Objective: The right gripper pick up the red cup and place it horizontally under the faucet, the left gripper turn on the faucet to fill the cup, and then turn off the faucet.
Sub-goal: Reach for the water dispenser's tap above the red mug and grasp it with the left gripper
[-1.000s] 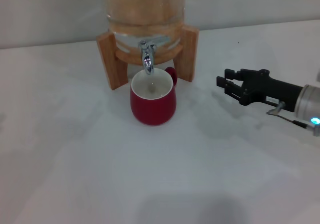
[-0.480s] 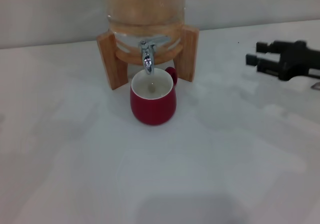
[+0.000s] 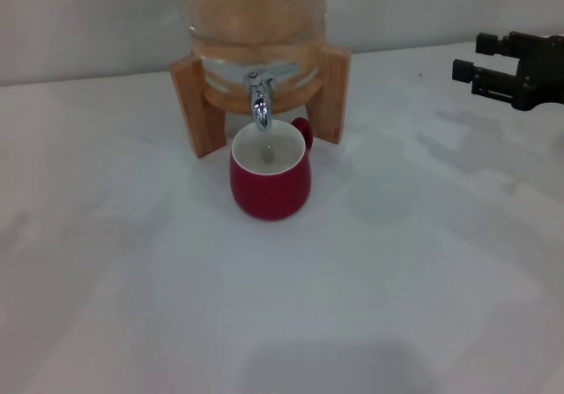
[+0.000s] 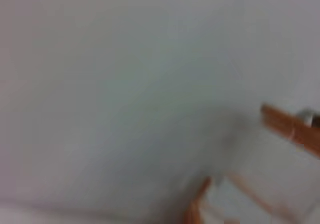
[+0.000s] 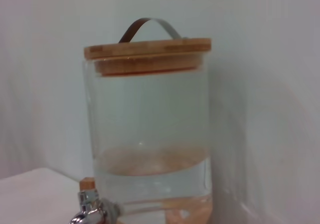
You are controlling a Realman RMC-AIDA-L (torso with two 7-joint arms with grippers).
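Observation:
The red cup (image 3: 270, 182) stands upright on the white table, its white inside open directly under the chrome faucet (image 3: 260, 103). Its handle points back toward the wooden stand (image 3: 196, 103). The faucet sits on the clear dispenser and also shows in the right wrist view (image 5: 90, 210). My right gripper (image 3: 468, 55) is open and empty at the far right, well away from the cup and raised above the table. My left gripper is out of view; its wrist view shows only a blurred white surface and part of the wooden stand (image 4: 290, 129).
The clear dispenser (image 5: 150, 129) has a wooden lid (image 5: 147, 48) with a metal handle and holds some liquid at the bottom. White table (image 3: 282, 306) spreads in front of the cup; a pale wall stands behind the stand.
My right gripper has drawn back from beside the cup, moving up and toward the far right edge of the head view. The cup and faucet have not moved.

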